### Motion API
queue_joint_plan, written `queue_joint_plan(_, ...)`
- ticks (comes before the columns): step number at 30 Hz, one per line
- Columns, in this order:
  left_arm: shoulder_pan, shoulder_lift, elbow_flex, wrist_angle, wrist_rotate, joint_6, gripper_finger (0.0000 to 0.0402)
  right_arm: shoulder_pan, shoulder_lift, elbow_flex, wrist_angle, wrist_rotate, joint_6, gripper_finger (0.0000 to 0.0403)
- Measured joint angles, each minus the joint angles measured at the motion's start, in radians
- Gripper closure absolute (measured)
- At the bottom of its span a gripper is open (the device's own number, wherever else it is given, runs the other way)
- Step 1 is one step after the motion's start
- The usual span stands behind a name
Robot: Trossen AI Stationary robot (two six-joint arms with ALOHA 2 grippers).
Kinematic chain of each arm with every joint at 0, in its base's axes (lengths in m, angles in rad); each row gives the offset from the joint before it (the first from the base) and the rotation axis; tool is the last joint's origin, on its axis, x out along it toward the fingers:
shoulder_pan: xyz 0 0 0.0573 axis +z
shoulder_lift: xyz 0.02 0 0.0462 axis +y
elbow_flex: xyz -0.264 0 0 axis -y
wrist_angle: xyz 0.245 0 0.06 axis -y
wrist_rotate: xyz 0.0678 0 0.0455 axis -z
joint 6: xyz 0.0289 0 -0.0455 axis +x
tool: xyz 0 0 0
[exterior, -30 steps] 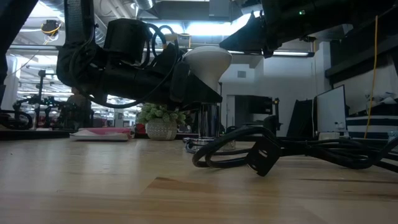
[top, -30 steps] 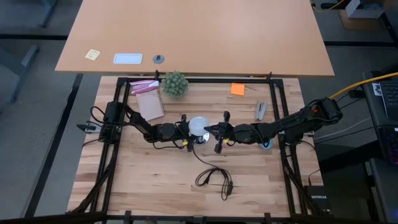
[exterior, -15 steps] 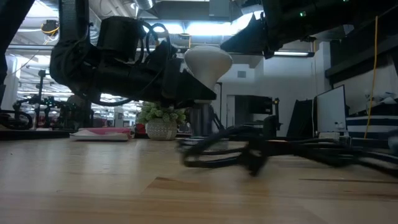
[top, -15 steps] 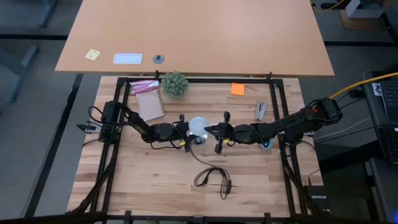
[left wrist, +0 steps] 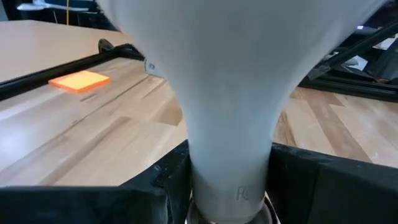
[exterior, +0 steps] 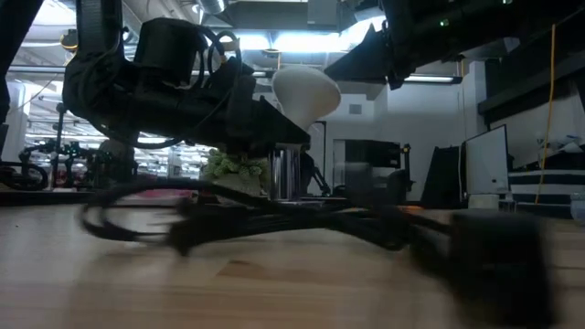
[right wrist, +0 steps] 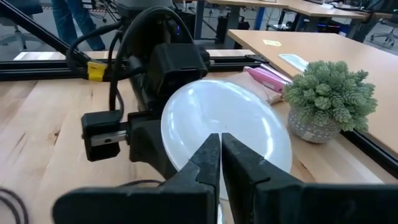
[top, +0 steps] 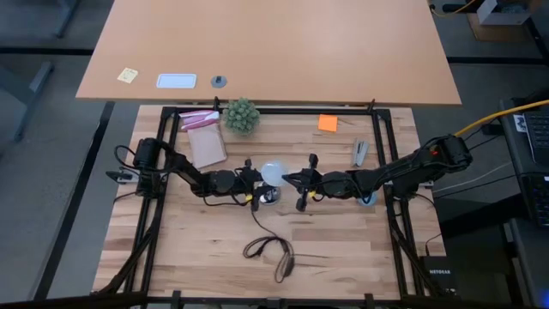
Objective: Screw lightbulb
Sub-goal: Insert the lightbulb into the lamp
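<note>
Gripping the lightbulb [top: 272, 172] by its narrow neck near the middle of the high view, the left gripper [top: 256, 182] holds it upright, dome up, over a silvery socket [exterior: 285, 172] whose black cord [top: 268, 250] trails toward the lower middle of the frame.

The right gripper [top: 292, 180] sits just beside the bulb on its right, its fingers [right wrist: 210, 155] pressed together on nothing, tips pointing at the white dome. Up along the table's far edge, in the upper part of the frame, stand a small green plant [top: 241, 114], a pink packet [top: 199, 119] and an orange note [top: 327, 123]; these are well apart from the arms. Bare wood [top: 197, 240] lies open across the lower left and lower right, bounded by the black frame rails [top: 144, 249] on both sides.
</note>
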Motion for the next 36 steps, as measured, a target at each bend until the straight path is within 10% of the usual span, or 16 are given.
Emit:
queue_joint_plan(14, 0.004, 0.002, 0.143, -0.153, -0.018, 0.103, 0.0245, 0.001, 0.0, 0.0, 0.007, -0.011, -0.004, 0.0382)
queue_joint_plan(36, 0.003, -0.003, 0.145, 0.045, -0.019, 0.198, 0.0245, 0.002, -0.129, 0.0, 0.004, -0.007, -0.11, 0.0382)
